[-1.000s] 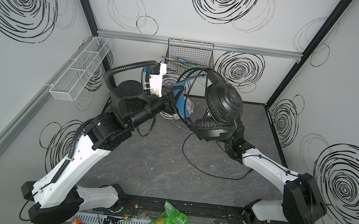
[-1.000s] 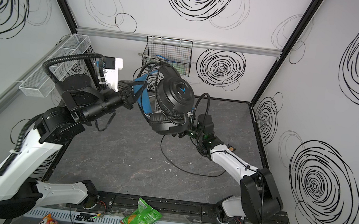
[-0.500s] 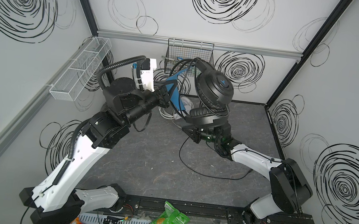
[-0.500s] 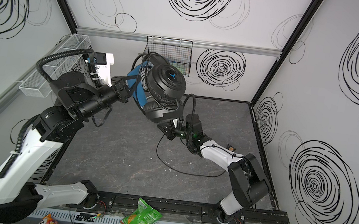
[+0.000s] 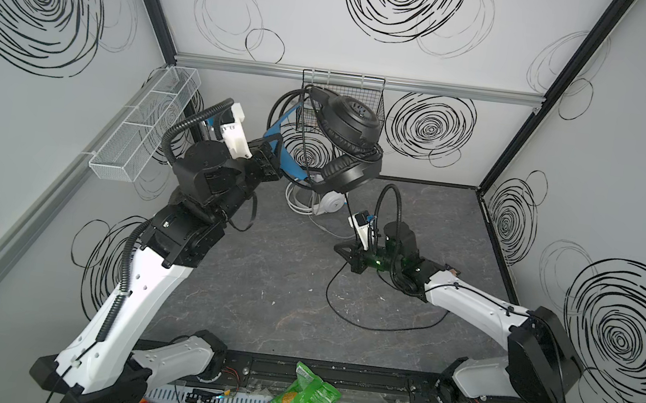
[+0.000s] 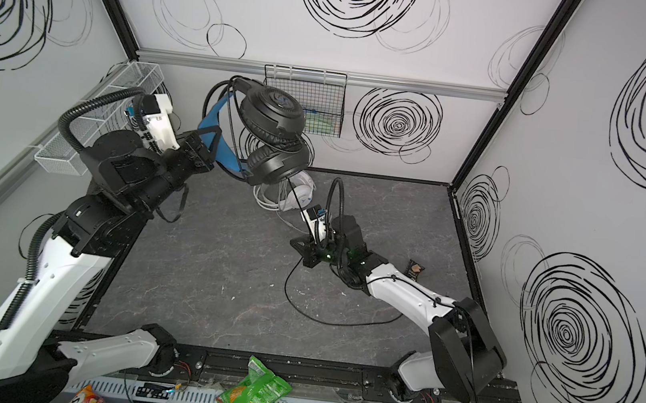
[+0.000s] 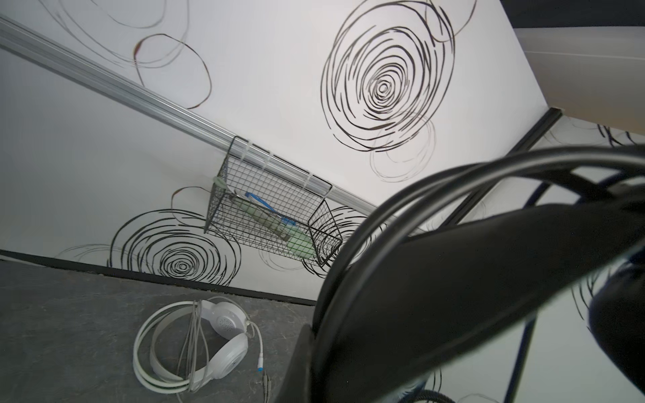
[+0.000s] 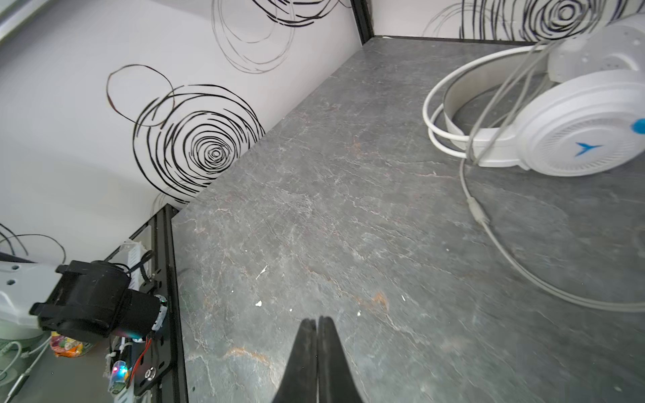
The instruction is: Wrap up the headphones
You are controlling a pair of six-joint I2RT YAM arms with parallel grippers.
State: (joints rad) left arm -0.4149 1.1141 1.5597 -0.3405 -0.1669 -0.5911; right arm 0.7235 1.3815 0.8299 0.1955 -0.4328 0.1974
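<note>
Left pincer (image 5: 277, 161) clamped on the blue band of the black headset (image 5: 349, 128), raised over the far edge of the worktop (image 5: 252, 286), white headset (image 5: 330, 203) lying below, right pincer (image 8: 317, 322) pressed shut low over the middle, black cable (image 5: 364, 325) looping beside it.

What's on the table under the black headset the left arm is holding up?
The white over-ear headset lies on the grey table, pale cable draped across its band. In both top views the black-and-blue headset covers part of it.
</note>
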